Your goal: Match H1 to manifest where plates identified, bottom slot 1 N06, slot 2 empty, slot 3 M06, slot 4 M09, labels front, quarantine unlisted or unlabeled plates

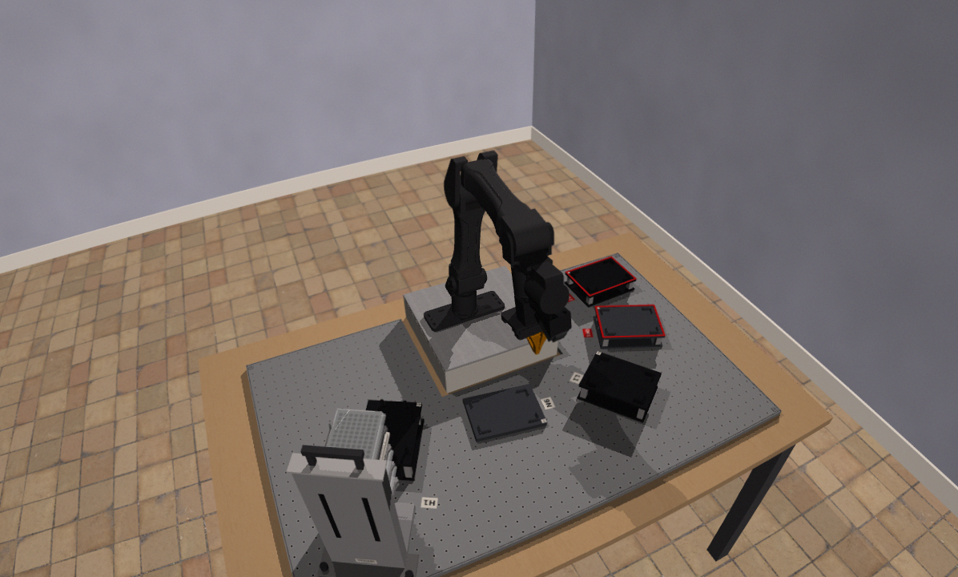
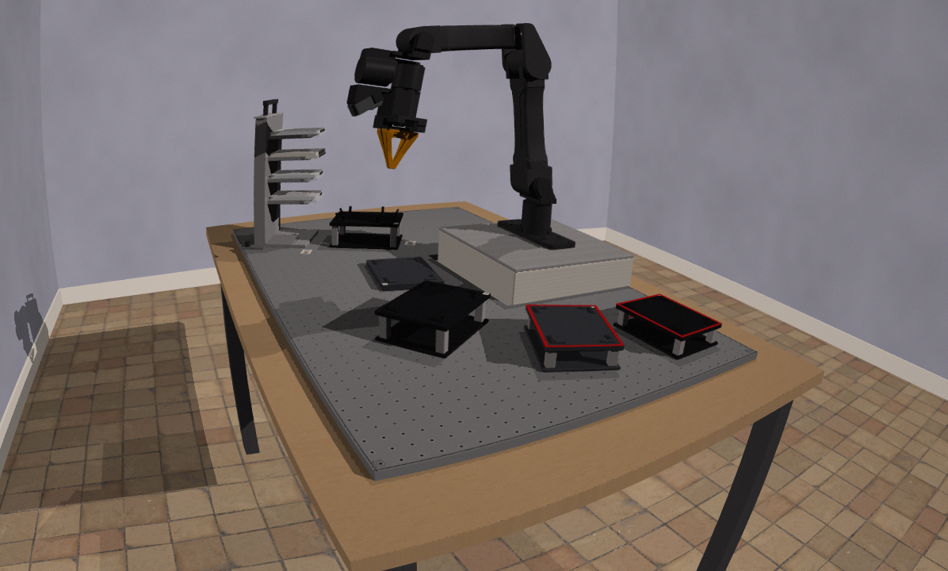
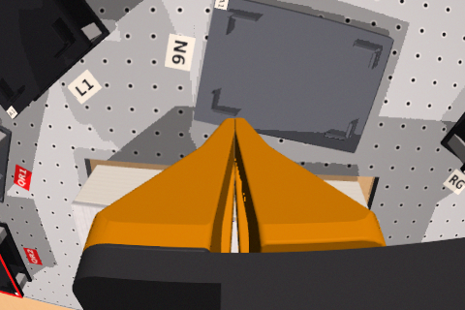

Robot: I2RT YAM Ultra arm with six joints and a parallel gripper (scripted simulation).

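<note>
Gripper [image 2: 395, 157] closed on nothing, high at upper centre. Plate rack [image 2: 262, 185] stands far left, shelves loaded. Bring your wrist camera level with the shelf fronts; read labels first.

A lab: plate hotel [image 1: 303, 470] and labelled nests on perforated deck [image 1: 511, 474].

Orange hand [image 2: 394, 157], red-rimmed black nests [image 2: 575, 326], grey dotted deck [image 2: 420, 397], white labels.
</note>
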